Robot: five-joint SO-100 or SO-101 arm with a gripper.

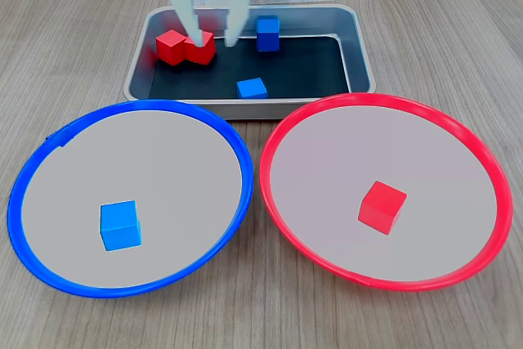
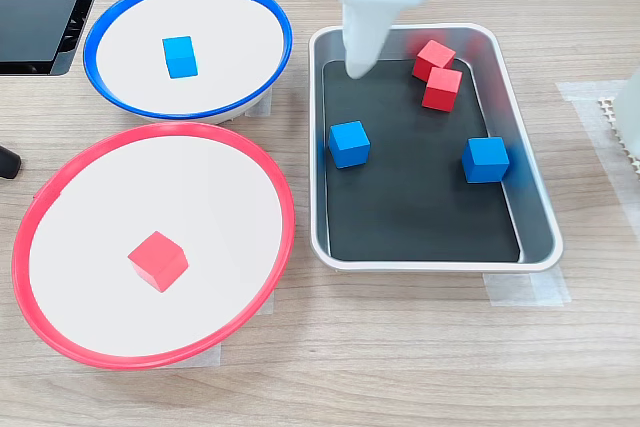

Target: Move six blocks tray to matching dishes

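- Four small matte cubes lie in the rectangular silver metal tray [image 1: 359, 55] with the dark floor: two red cubes touching each other, one [image 1: 171, 46] at the left and one [image 1: 201, 48] just right of it in a fixed view, and two blue cubes, one [image 1: 267, 33] at the far wall and one [image 1: 252, 87] near the front wall.
- A fixed view from the other side shows the red pair corner to corner, one [image 2: 434, 56] nearer the tray's end wall, the other [image 2: 442, 89] just below it, and the blue cubes [image 2: 348, 143] [image 2: 486, 159] well apart.
- The round blue-rimmed plate [image 1: 49, 145] holds one blue cube [image 1: 120, 225]; the round red-rimmed plate [image 1: 482, 161] holds one red cube [image 1: 382, 207].
- The white two-finger gripper [image 1: 214, 38] hovers above the tray, spread apart and empty.
- In one fixed view one finger tip overlaps the top of the right-hand red cube, and the other finger hangs over the dark floor beside it.
- In the other fixed view one pale finger [image 2: 365, 32] points at the floor, apart from the red pair.
- The tray and plates rest on a pale wood-grain table [image 2: 400, 347].
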